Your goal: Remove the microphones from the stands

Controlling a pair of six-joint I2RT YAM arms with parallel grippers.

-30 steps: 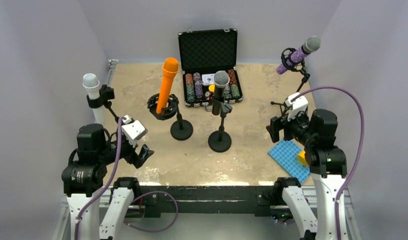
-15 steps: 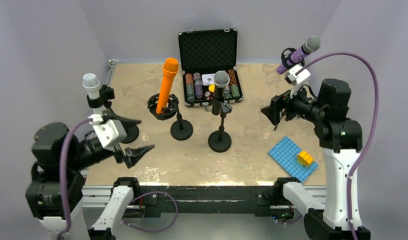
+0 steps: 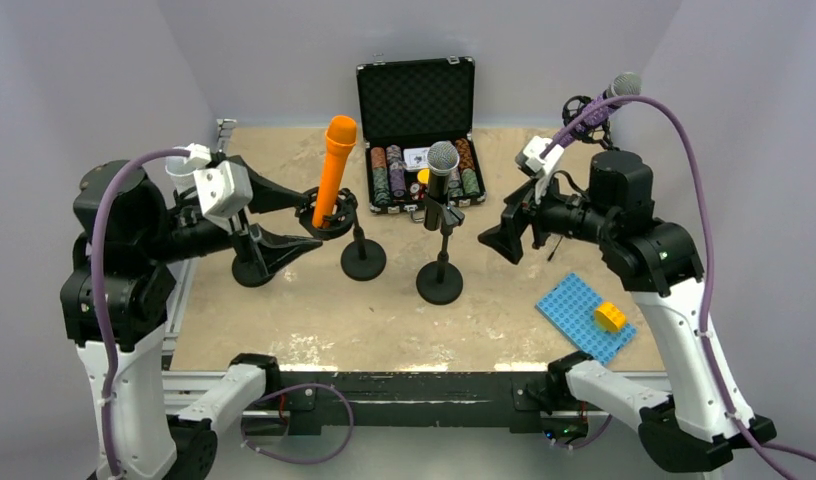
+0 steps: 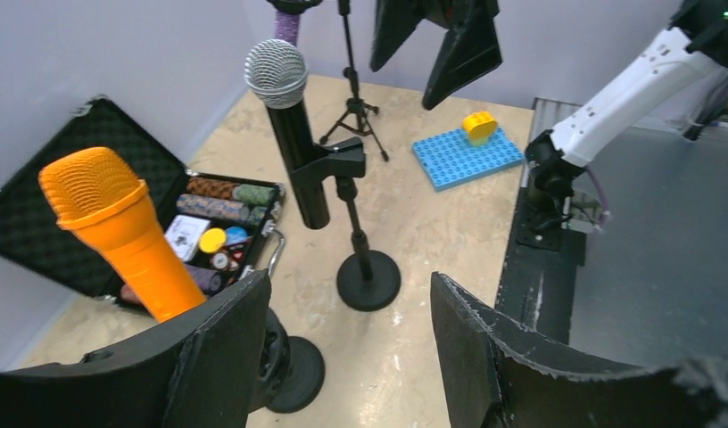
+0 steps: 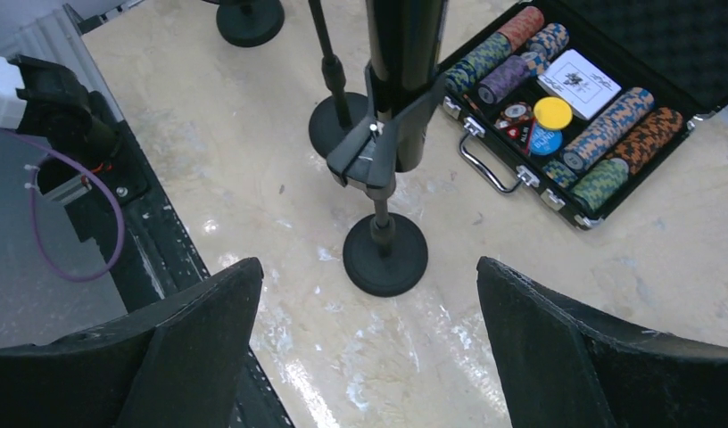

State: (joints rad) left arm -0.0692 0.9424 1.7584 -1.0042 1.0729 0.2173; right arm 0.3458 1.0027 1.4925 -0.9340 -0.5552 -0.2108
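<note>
An orange microphone (image 3: 335, 165) stands tilted in a round black shock mount (image 3: 324, 213) on a short stand. Beside it a black microphone (image 3: 440, 180) with a silver head is clipped upright on its own stand (image 3: 440, 283). My left gripper (image 3: 306, 216) hangs partly open just left of the orange microphone's mount, touching nothing. The left wrist view has the orange microphone (image 4: 119, 232) past my left finger and the black one (image 4: 289, 125) ahead. My right gripper (image 3: 502, 240) is open, right of the black microphone and apart from it. The right wrist view looks down on that microphone's clip (image 5: 378, 147) and base (image 5: 384, 254).
An open black case (image 3: 417, 100) of poker chips lies behind the stands. A purple microphone (image 3: 592, 108) sits on a tripod at the back right. A blue studded plate (image 3: 579, 318) with a yellow brick (image 3: 611, 316) lies front right. Another stand base (image 3: 252, 270) is under my left arm.
Both arms have risen from the near edge and swung inward. The left gripper moved up to the orange microphone's mount; the right gripper moved left toward the black microphone.
</note>
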